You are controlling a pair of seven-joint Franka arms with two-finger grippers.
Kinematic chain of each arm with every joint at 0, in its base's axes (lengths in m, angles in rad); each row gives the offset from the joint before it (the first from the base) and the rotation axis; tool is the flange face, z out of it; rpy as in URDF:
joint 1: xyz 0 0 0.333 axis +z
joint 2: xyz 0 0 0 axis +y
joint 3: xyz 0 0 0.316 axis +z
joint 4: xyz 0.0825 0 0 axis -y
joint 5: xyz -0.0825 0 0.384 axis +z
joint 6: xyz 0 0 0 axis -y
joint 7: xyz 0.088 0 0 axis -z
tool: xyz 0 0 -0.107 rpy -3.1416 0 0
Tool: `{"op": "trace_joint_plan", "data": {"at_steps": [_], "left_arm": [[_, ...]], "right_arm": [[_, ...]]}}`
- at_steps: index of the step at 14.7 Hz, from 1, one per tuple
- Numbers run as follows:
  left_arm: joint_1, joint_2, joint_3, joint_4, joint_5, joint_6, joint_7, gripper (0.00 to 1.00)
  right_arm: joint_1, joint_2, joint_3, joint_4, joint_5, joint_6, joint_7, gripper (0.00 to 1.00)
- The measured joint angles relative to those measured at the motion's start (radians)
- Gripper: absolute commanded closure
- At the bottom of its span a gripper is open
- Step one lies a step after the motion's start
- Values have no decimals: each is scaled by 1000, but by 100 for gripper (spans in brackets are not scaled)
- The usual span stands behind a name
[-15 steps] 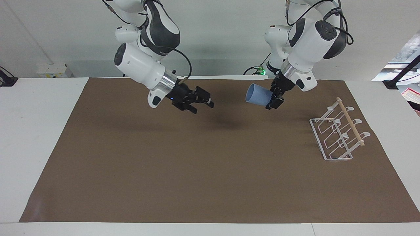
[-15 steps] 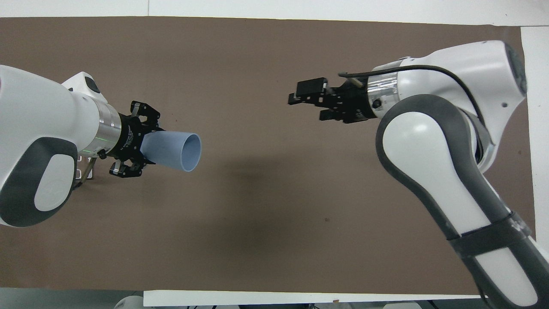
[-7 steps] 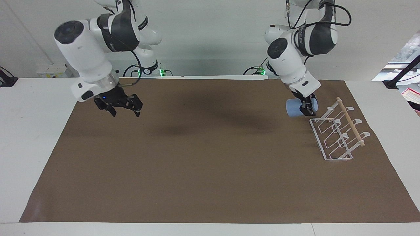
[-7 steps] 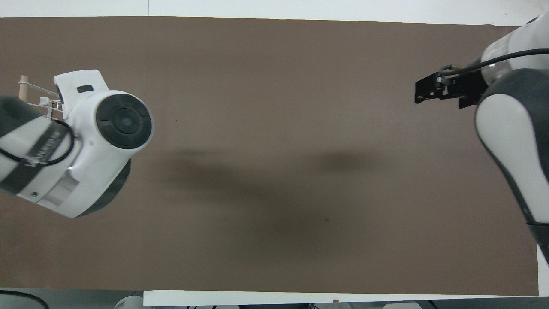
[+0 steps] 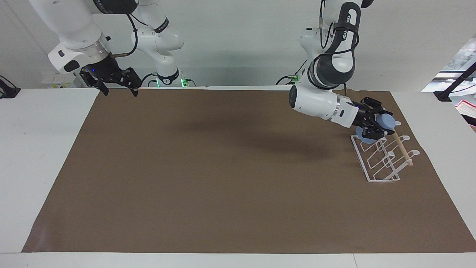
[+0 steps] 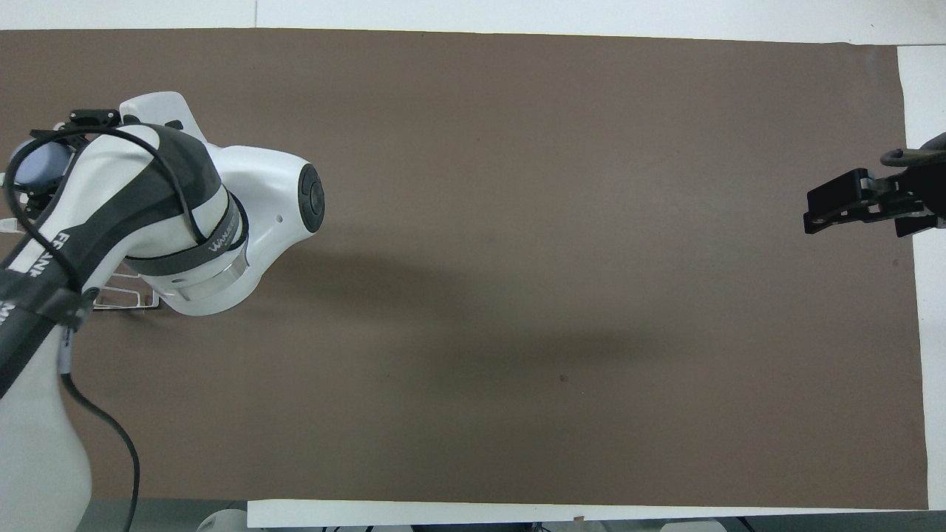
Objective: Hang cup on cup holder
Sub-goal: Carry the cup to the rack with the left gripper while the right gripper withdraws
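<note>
The light-blue cup (image 5: pixel 387 121) is tilted over the prongs at the end of the cup holder (image 5: pixel 383 165) nearer to the robots. The cup's mouth points down toward the holder's base. The holder is a white wire rack with a wooden dowel (image 5: pixel 403 149), at the left arm's end of the table. My left gripper (image 5: pixel 376 125) is shut on the cup, one finger on each side. In the overhead view the left arm hides most of the rack (image 6: pixel 122 299); a bit of the cup (image 6: pixel 35 166) shows. My right gripper (image 5: pixel 118 90) is open and empty, raised over the mat's edge (image 6: pixel 820 214).
A brown mat (image 5: pixel 223 178) covers most of the white table (image 5: pixel 37 149). A black stand (image 5: pixel 452 87) rises at the table's edge by the left arm's end. The left arm's forearm (image 5: pixel 316 104) stretches high over the mat beside the rack.
The left arm carried the cup from over the mat's middle to the rack and turned it above the prongs. The right arm drew back to its own end and rose.
</note>
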State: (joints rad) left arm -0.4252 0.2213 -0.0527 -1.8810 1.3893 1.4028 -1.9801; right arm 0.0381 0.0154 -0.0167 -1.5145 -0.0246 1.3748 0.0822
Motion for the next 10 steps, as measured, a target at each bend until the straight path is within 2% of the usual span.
{"op": "trace_joint_plan", "data": {"at_steps": [4, 10], "left_arm": [[52, 116, 7, 21, 86, -46, -108, 100], [64, 152, 7, 25, 94, -48, -149, 100]], "right_arm": [[6, -4, -52, -17, -12, -4, -31, 0], [7, -25, -61, -52, -12, -8, -34, 0]]}}
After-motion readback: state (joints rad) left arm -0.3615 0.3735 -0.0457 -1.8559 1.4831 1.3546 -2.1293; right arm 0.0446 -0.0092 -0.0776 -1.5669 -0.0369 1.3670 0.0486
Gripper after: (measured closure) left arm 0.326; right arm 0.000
